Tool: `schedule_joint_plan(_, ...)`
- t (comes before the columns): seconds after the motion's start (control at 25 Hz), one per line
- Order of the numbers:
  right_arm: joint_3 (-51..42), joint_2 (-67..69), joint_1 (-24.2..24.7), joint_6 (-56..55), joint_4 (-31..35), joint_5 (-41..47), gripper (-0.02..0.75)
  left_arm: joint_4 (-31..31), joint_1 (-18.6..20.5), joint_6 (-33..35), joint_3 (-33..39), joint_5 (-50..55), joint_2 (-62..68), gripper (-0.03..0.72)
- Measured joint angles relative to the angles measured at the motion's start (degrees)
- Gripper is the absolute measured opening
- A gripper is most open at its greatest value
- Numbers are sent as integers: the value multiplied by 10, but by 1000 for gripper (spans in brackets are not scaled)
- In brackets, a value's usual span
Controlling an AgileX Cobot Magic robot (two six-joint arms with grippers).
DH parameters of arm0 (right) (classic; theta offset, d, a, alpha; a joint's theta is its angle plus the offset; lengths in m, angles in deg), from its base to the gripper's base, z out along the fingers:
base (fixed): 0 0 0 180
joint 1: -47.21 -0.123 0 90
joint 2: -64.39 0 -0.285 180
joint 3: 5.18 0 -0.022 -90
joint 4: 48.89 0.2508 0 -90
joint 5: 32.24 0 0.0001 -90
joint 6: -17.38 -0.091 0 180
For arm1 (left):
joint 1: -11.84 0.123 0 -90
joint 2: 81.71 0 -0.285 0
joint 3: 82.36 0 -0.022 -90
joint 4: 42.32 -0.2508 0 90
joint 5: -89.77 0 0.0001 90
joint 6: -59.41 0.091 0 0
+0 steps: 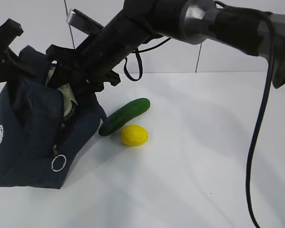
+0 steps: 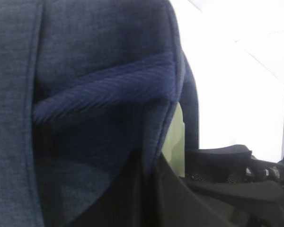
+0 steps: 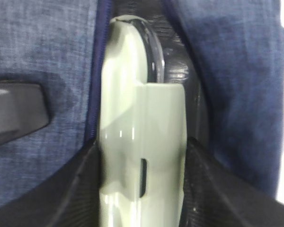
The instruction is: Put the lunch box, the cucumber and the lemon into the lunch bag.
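Observation:
The navy lunch bag [image 1: 33, 133] stands at the left with its top open. My right gripper [image 1: 80, 81] reaches across into the opening, shut on the sage-green lunch box [image 1: 68, 97]. The lunch box [image 3: 142, 118] sits edge-on between the gripper's black fingers [image 3: 71, 189], partly inside the bag [image 3: 42, 52]. My left gripper [image 1: 16, 59] is at the bag's top left edge, shut on the fabric [image 2: 85, 56] beside a handle strap [image 2: 109, 87]. A sliver of the box lid [image 2: 175, 142] shows there. The cucumber [image 1: 125, 116] and the lemon [image 1: 134, 135] lie on the table right of the bag.
The white table [image 1: 204, 156] stretches to the right and front. A silver ring pull [image 1: 58, 163] hangs on the bag's front corner. A black cable [image 1: 256, 142] droops from the right arm. A white wall rises behind.

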Motion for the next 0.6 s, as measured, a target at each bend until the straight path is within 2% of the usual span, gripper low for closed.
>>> schedule_joint_plan(0.6,0,0,0,14,16,7,406,24,0,23,0,-3,0,-7)
